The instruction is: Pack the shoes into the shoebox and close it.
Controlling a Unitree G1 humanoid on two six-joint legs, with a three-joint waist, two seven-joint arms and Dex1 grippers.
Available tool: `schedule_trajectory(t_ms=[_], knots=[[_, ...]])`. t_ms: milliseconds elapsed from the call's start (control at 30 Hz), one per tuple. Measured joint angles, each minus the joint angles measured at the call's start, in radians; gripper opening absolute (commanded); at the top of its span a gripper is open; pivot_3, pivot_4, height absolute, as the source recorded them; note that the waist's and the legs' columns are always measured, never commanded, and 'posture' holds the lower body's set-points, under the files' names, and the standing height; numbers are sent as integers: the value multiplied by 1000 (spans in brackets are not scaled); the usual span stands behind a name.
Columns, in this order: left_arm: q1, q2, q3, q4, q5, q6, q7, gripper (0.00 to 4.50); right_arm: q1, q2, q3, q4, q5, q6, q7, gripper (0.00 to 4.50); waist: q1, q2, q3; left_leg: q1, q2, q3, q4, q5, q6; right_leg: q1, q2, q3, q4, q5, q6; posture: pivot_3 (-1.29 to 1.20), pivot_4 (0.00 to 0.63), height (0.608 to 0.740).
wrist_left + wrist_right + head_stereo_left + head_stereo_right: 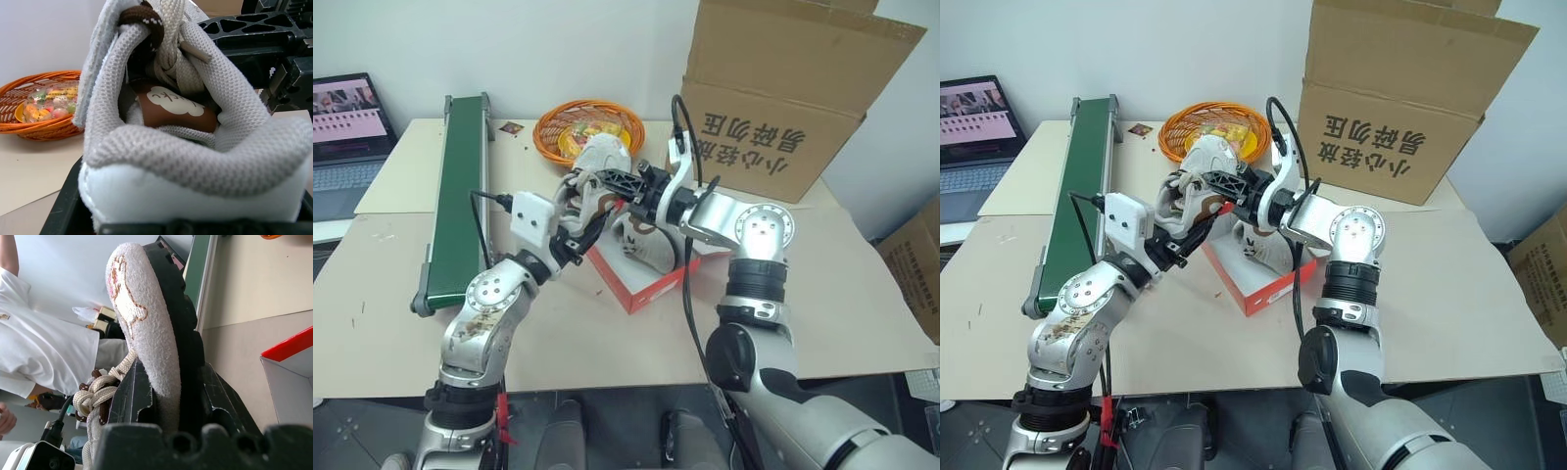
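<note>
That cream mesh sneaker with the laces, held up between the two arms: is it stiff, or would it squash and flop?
Probably soft on top. The cream mesh sneaker has a padded knit collar that looks likely to give under a pinch. Its thick black sole seems firmer, so it should keep its length when lifted. The loose laces will likely dangle and could snag on the red cardboard shoebox.

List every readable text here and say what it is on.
"易碎勿压": carton, printed upside down.
"小心轻放": same carton, second line, also upside down.
Label on the tongue of the shoe: dark script, too blurred to read.
Laptop screen: too small to read.
</note>
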Motion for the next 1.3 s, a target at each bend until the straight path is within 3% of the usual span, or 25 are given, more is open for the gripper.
schedule_trajectory(t_ms=[67, 133, 333, 467, 633, 833, 1067, 1300], knots=[[-1, -2, 0, 2, 1, -4, -1, 3865, 0, 1, -13, 2, 29, 1, -21, 509, 0, 0, 0, 0, 0, 0, 0, 0, 0, 0, 0, 0, 0, 0, 0, 0, 150, 720], [2, 3, -6, 16, 16, -6, -1, 4444, -1, 2, -23, 1, 67, -4, -37, 509, -1, 0, 0, 0, 0, 0, 0, 0, 0, 0, 0, 0, 0, 0, 0, 0, 150, 720], [15, 4, -35, 30, 60, -38, 1, 4444, -17, 5, -28, -13, 111, -158, -102, 509, 0, 0, 0, 0, 0, 0, 0, 0, 0, 0, 0, 0, 0, 0, 1, 0, 150, 720], [16, 14, -38, 50, 104, -66, 7, 4444, -69, -24, 21, -34, 19, -360, -92, 509, -2, 1, 0, 0, 0, 0, -1, 0, 0, -1, 0, 0, -1, -1, 2, 0, 150, 720], [23, 13, -35, 62, 124, -66, 11, 4444, -81, -234, 325, -86, -189, -416, 120, 509, -2, 1, 1, -2, 0, 0, 0, 0, 0, -3, 0, 1, -1, -1, 1, 0, 150, 720], [23, 10, -35, 68, 128, -66, 5, 4444, -81, -461, 684, -198, -302, -283, 406, 509, -6, 1, 1, -4, 0, 0, 0, 0, 0, -6, 0, 2, 1, 0, 0, 0, 150, 720], [34, -1, -83, 111, 128, -61, -30, 4444, -78, -552, 801, -194, -377, -260, 579, 509, 3, 1, 1, -8, 0, 0, 3, 0, 0, -9, 0, 1, 1, 0, 0, 0, 150, 720], [65, 9, -90, 99, 128, -60, -38, 4444, -155, -507, 800, 123, -463, -285, 680, 509, 6, 1, 1, -8, 0, 1, 3, 4, 6, -10, 0, 1, 2, 1, 0, 0, 150, 720]])
